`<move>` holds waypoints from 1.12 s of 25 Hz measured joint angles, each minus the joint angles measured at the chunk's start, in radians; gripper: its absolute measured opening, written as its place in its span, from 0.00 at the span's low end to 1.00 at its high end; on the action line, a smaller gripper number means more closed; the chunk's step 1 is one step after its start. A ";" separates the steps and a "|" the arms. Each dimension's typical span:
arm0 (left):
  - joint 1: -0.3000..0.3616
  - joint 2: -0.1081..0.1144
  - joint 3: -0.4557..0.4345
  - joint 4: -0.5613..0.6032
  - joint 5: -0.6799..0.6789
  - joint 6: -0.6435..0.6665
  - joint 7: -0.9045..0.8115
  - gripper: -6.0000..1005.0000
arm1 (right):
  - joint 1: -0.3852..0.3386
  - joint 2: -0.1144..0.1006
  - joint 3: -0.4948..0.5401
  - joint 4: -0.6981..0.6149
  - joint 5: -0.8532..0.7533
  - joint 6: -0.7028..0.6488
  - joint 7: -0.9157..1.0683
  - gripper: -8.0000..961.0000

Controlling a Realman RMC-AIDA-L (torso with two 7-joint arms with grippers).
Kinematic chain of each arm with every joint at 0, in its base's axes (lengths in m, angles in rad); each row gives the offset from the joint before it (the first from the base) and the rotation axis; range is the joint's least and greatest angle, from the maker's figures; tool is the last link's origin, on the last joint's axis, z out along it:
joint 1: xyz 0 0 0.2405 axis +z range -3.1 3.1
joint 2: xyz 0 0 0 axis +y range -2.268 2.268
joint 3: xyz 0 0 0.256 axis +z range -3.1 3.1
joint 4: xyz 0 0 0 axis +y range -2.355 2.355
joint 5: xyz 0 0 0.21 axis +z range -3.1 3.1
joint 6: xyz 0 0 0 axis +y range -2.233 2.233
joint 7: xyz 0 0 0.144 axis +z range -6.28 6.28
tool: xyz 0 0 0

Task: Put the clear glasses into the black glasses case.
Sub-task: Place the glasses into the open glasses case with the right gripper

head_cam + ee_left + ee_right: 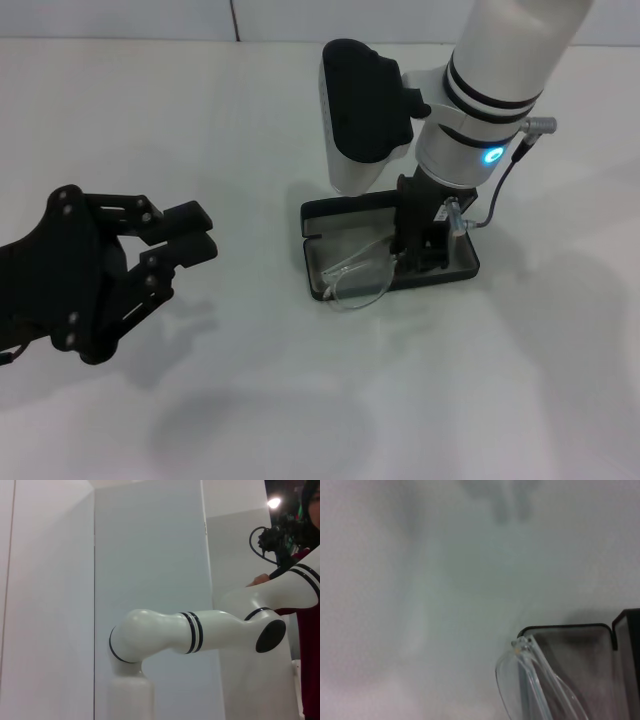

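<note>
The black glasses case [312, 262] lies open on the white table right of centre, its grey lining facing up. The clear glasses [356, 284] rest tilted in it, and one lens hangs over the case's front-left rim. My right gripper [417, 252] reaches straight down into the case and is shut on the glasses' right end. The right wrist view shows the clear glasses [532, 682] over a corner of the case [566, 627]. My left gripper [188, 237] hovers parked at the left, far from the case, with its fingers together and nothing in them.
The bare white table [300, 400] spreads around the case. A white wall runs along the back. The left wrist view shows only my right arm [195, 632], white panels and a person [306, 645] at the edge.
</note>
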 joint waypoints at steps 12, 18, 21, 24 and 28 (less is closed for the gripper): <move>0.000 0.000 -0.024 0.000 0.005 0.000 0.000 0.17 | -0.018 0.000 -0.011 -0.039 -0.003 0.001 -0.001 0.13; 0.000 0.000 -0.024 -0.001 0.006 0.000 0.000 0.17 | -0.019 0.000 -0.011 -0.048 -0.004 -0.004 0.000 0.12; 0.000 0.000 -0.024 -0.002 0.006 0.000 0.000 0.17 | -0.019 0.000 -0.010 -0.051 -0.004 -0.008 0.001 0.12; 0.000 0.000 -0.024 -0.002 0.006 0.005 0.000 0.17 | -0.019 0.000 -0.010 -0.057 -0.004 -0.011 0.007 0.11; 0.006 0.000 -0.025 -0.002 0.001 0.010 0.000 0.17 | -0.019 0.000 -0.011 -0.071 -0.008 -0.012 0.018 0.11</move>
